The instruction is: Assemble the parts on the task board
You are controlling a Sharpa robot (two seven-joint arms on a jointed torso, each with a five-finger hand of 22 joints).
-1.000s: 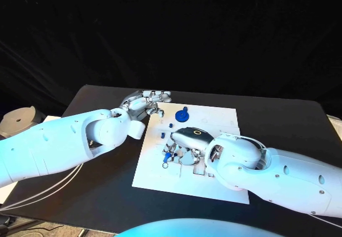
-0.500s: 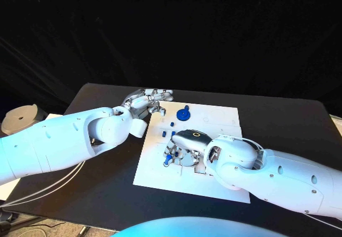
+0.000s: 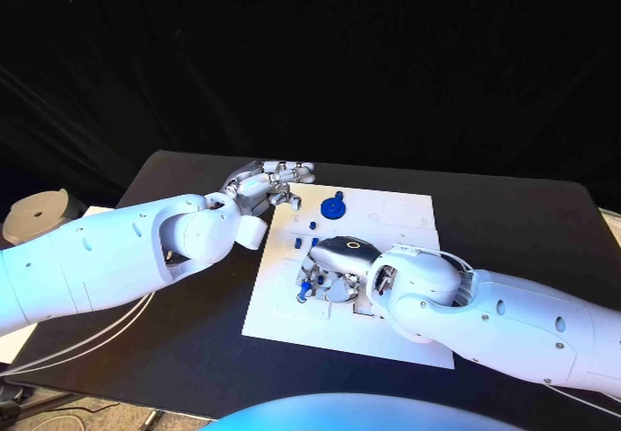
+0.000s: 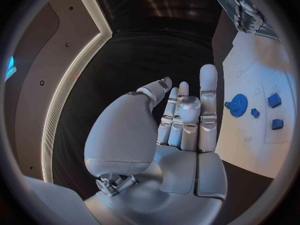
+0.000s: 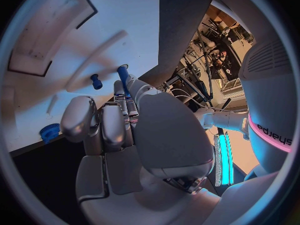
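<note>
The white task board (image 3: 395,220) lies mid-table. My right hand (image 3: 334,268) hovers low over its left-middle part and pinches a slim blue peg (image 5: 123,76) between thumb and finger, its tip close to the board; the same peg (image 3: 304,287) shows under the fingers. A shorter blue peg (image 5: 95,81) stands on the board beside it. A blue gear (image 3: 333,210) sits near the far edge, with three small blue blocks (image 3: 305,242) nearer. My left hand (image 3: 266,187) floats at the board's far left corner, one finger curled in, holding nothing (image 4: 181,120).
The black table (image 3: 518,224) has free room on both sides of the board. A rectangular recess (image 5: 44,40) is cut into the board near my right hand. A pale roll (image 3: 37,215) stands off the table's left side.
My left hand has stayed still. My right hand has shifted a little over the board, still holding the peg.
</note>
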